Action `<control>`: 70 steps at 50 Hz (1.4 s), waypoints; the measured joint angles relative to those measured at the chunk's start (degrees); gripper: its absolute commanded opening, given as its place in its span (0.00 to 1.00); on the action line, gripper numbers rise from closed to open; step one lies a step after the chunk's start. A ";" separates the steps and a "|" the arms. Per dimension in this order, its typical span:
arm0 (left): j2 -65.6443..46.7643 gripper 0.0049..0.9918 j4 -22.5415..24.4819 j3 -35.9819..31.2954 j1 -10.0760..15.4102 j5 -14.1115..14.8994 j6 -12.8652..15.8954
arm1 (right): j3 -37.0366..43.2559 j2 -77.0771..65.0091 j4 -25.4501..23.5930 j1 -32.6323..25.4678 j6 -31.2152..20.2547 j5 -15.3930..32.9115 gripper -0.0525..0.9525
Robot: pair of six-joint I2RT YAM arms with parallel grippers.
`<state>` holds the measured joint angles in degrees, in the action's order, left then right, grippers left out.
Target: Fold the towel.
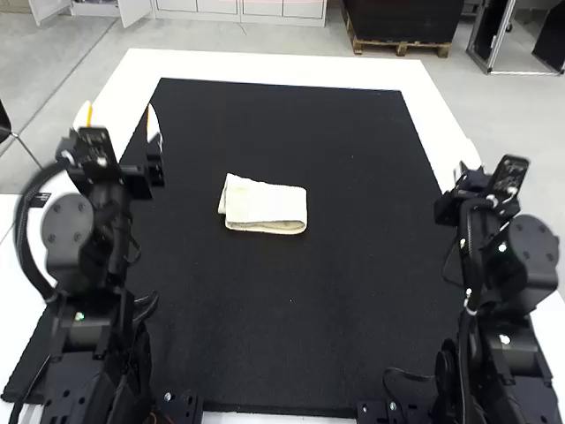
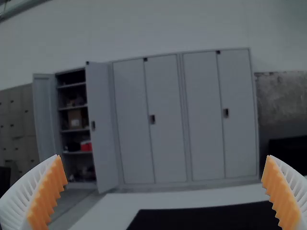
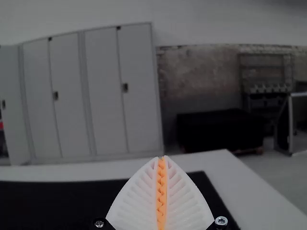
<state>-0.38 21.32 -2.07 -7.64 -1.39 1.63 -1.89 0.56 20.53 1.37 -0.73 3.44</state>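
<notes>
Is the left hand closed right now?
No, the left hand is open, its two orange-padded fingers standing wide apart with nothing between them.

Towel [image 1: 265,203]: matt cloth; mat [image 1: 309,309]: matt; tbl [image 1: 265,69]: smooth.

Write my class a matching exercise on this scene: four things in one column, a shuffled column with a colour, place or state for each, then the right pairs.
Things
1. towel
2. mat
3. left gripper
4. right gripper

Descriptions
A. jaws closed together, nothing between them
B. black, spread over the white table
C. jaws wide apart
D. cream, folded into a small bundle

Right pairs
1-D
2-B
3-C
4-A
</notes>
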 measured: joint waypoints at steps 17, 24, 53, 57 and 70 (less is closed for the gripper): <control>0.07 0.97 -16.37 1.75 0.00 4.68 -2.16 | 1.53 0.00 -13.60 0.00 -0.17 -1.25 0.77; 0.07 0.97 -18.08 1.77 0.00 5.81 -2.91 | 1.53 0.00 -18.67 0.00 -0.28 -2.12 0.97; 0.07 0.97 -21.51 1.75 0.63 6.19 -5.14 | 1.53 0.00 -20.41 0.00 -0.20 -2.82 0.97; 0.07 0.97 -21.51 1.75 0.63 6.19 -5.16 | 1.55 0.00 -20.41 0.00 -0.20 -2.82 0.97; 0.07 0.97 -21.53 1.77 0.63 6.19 -5.16 | 1.55 0.00 -20.41 0.00 -0.24 -2.82 0.97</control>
<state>-0.32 -0.21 -0.30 -7.01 4.80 -3.53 -0.34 0.56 0.12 1.37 -0.97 0.62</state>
